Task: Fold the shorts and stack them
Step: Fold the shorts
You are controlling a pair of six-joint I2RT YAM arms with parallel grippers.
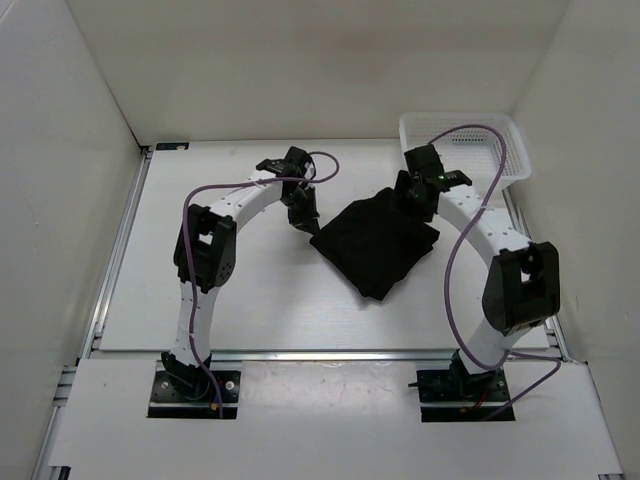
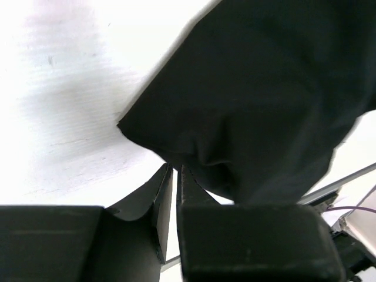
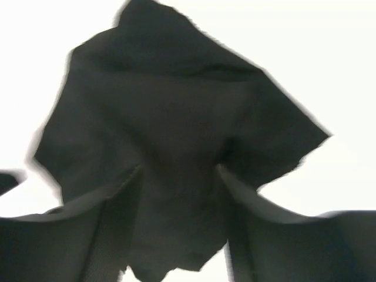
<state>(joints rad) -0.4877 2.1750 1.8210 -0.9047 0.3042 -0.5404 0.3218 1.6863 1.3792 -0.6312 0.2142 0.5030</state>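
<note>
The black shorts (image 1: 375, 245) lie crumpled in a rough diamond at the table's middle. My left gripper (image 1: 303, 216) is at their left corner. In the left wrist view its jaws (image 2: 176, 168) are nearly together, with a fold of the shorts (image 2: 258, 100) drawn to the fingertips. My right gripper (image 1: 413, 200) is over the shorts' far right corner. In the right wrist view (image 3: 179, 171) its fingers (image 3: 117, 200) stand wide apart with the shorts (image 3: 176, 117) lying below them. The view is blurred.
A white mesh basket (image 1: 520, 152) stands at the back right corner, just behind the right arm. White walls enclose the table on three sides. A metal rail (image 1: 120, 240) runs along the left edge.
</note>
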